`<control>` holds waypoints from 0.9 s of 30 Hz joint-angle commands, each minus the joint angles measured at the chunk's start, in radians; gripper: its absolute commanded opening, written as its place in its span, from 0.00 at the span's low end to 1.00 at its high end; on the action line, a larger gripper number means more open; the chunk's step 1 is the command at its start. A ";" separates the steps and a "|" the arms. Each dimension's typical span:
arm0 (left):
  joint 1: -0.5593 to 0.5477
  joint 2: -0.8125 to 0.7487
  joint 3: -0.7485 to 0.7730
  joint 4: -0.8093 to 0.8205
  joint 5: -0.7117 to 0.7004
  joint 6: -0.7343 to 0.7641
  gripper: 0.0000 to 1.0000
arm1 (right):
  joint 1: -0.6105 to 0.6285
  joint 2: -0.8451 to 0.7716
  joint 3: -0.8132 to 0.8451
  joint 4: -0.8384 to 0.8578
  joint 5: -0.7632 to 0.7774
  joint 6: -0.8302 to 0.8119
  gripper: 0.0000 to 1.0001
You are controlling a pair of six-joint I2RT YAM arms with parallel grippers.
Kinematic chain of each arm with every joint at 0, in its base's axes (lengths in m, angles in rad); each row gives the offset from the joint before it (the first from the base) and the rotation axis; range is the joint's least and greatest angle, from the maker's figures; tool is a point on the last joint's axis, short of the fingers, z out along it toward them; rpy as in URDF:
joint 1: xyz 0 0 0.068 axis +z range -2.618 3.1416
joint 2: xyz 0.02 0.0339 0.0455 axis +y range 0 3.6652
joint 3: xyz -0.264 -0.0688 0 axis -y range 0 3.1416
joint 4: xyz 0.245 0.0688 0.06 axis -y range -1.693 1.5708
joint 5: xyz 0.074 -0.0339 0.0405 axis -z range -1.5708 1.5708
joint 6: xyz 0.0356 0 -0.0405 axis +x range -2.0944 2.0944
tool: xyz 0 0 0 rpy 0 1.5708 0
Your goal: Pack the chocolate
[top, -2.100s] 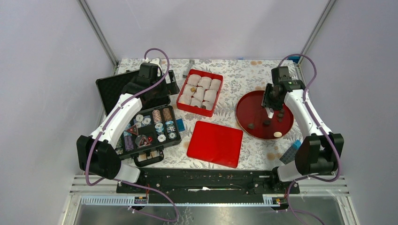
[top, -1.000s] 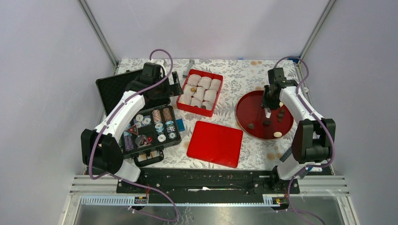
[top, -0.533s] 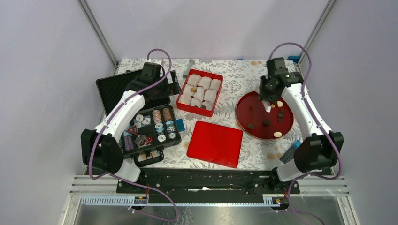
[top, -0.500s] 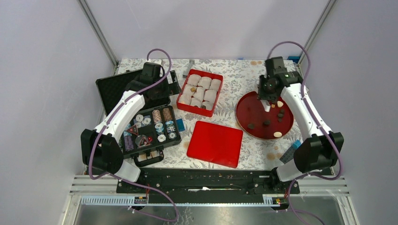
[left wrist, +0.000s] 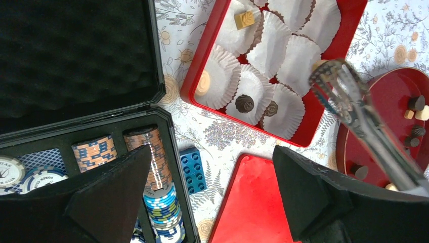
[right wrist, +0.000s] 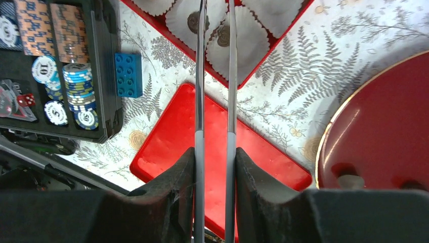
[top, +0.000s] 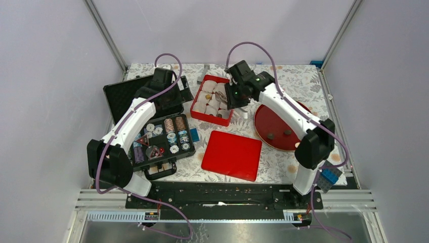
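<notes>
Two arms up: right arm (top: 283, 104) reaches left across the counter (top: 303, 76), swung off the round dark-red plate (top: 268, 121) to the red square tray (left wrist: 200, 55) of white pleated paper cups (left wrist: 220, 76). Right claw (right wrist: 215, 152) clamps long metal tongs (right wrist: 230, 76), tips over cups; load unclear. Left claw (left wrist: 211, 152) gapes, empty. Chocolate lumps (left wrist: 245, 103): some in cups, some on plate.

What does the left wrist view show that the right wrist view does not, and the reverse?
Only left wrist: the open foam-lined lid and a tan chocolate in a paper cup. Only right wrist: a red die in the black case. Both: the blue brick, the red flat lid, two dark chocolates in cups, the tongs.
</notes>
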 commanded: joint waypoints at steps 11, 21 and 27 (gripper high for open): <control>0.018 -0.064 -0.007 0.004 -0.044 -0.005 0.99 | 0.015 0.136 0.017 0.136 -0.020 0.029 0.32; 0.021 -0.068 -0.008 0.005 -0.045 0.000 0.99 | 0.015 0.186 0.018 0.177 0.009 0.044 0.40; 0.023 -0.065 -0.003 0.004 -0.042 0.000 0.99 | 0.014 0.201 0.035 0.177 0.015 0.041 0.49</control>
